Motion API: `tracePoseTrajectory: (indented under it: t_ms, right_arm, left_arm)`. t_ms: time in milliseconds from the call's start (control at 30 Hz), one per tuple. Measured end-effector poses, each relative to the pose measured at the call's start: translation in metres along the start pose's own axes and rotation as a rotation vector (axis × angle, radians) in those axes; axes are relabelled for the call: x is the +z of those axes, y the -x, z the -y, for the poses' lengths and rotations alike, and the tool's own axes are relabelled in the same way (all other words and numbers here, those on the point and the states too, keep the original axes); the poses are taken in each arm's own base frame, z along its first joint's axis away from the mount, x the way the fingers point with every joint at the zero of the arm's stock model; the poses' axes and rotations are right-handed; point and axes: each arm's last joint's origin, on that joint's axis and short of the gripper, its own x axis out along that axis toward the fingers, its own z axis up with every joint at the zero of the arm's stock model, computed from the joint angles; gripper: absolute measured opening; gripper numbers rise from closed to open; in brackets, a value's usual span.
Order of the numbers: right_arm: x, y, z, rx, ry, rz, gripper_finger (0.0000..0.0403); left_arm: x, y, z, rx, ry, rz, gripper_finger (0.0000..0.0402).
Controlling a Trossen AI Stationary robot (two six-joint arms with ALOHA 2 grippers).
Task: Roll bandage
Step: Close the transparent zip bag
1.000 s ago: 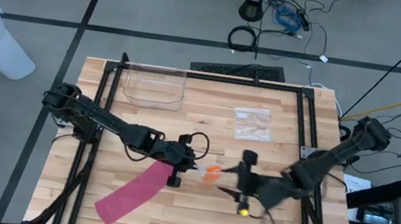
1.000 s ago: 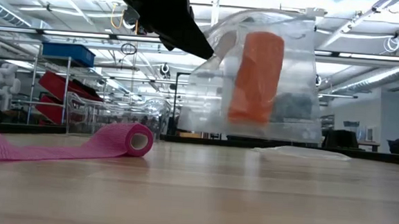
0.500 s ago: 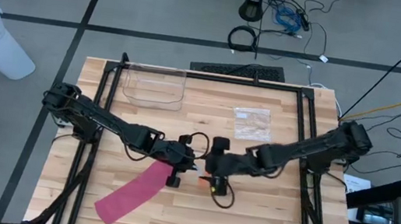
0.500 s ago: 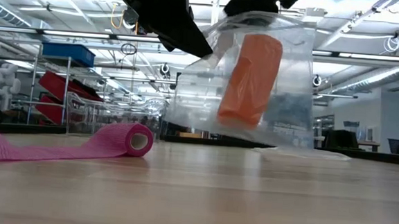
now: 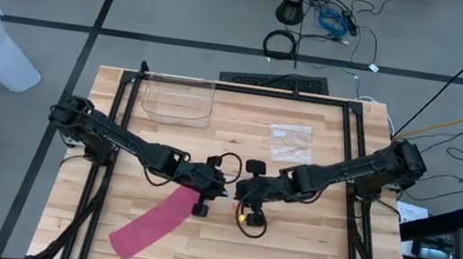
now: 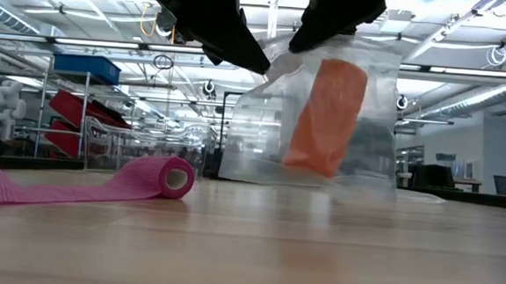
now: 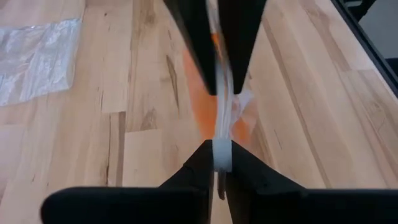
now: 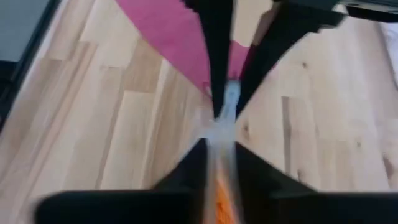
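Since the earlier frame the right gripper (image 5: 244,202) has closed its fingers on the clear bag (image 6: 316,119). The left gripper (image 5: 224,192) pinches the opposite edge. The orange bandage roll (image 6: 325,116) hangs between them, upright, above the tabletop (image 5: 304,258).

A clear plastic bag (image 6: 325,111) hangs above the table (image 5: 304,258), an orange bandage roll (image 6: 327,118) tilted inside it. Beside the bag, a pink bandage (image 5: 155,223) lies on the table, partly unrolled, its rolled end (image 6: 168,177) nearest the bag.
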Motion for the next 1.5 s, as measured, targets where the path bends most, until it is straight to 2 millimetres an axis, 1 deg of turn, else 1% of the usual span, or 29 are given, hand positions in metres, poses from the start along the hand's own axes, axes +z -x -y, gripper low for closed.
tracePoseTrajectory:
  t_ms: [33,167,300,367,500,600,733,867,1000,1233,1400,1500]
  right_arm:
    - [0.000,0.000,0.000,0.005,0.012,-0.003,0.0014]
    - [-0.001,0.000,0.000,-0.012,-0.001,-0.005,0.0003]
    - [-0.001,0.001,-0.004,-0.123,-0.009,0.012,0.0001]
    - [-0.002,0.003,-0.008,-0.182,-0.008,0.020,0.0001]
    - [-0.004,0.007,-0.021,-0.291,0.021,0.053,0.0000]
    - [-0.005,0.010,-0.034,-0.338,0.052,0.086,0.0000]
    - [-0.007,0.014,-0.047,-0.336,0.075,0.110,0.0000]
    - [-0.007,0.016,-0.055,-0.332,0.086,0.130,0.0000]
    - [-0.007,0.016,-0.054,-0.326,0.081,0.135,0.0000]
    - [-0.004,0.015,-0.052,-0.330,0.068,0.153,0.0000]
    - [-0.004,0.015,-0.052,-0.328,0.069,0.156,0.0000]
    - [-0.004,0.015,-0.053,-0.326,0.061,0.158,0.0000]
  left_arm:
    - [0.000,0.000,0.000,0.000,0.000,0.005,0.0026]
    - [0.002,0.000,0.000,-0.001,0.001,0.023,0.0018]
    - [0.003,0.004,0.000,0.000,0.005,0.019,0.0033]
    - [0.004,0.010,-0.001,0.003,0.004,0.015,0.0043]
    - [0.008,0.021,0.000,0.010,0.008,0.032,0.0050]
    - [0.010,0.029,0.002,0.034,0.012,0.039,0.0051]
    - [0.008,0.033,0.004,0.106,0.006,0.022,0.0051]
    - [0.009,0.034,0.007,0.114,-0.003,0.034,0.0052]
    - [0.011,0.034,0.010,0.103,-0.016,0.049,0.0052]
    - [0.016,0.036,0.024,0.081,-0.126,0.116,0.0052]
    - [0.017,0.037,0.028,0.086,-0.177,0.124,0.0051]
    - [0.017,0.037,0.028,0.086,-0.177,0.124,0.0041]
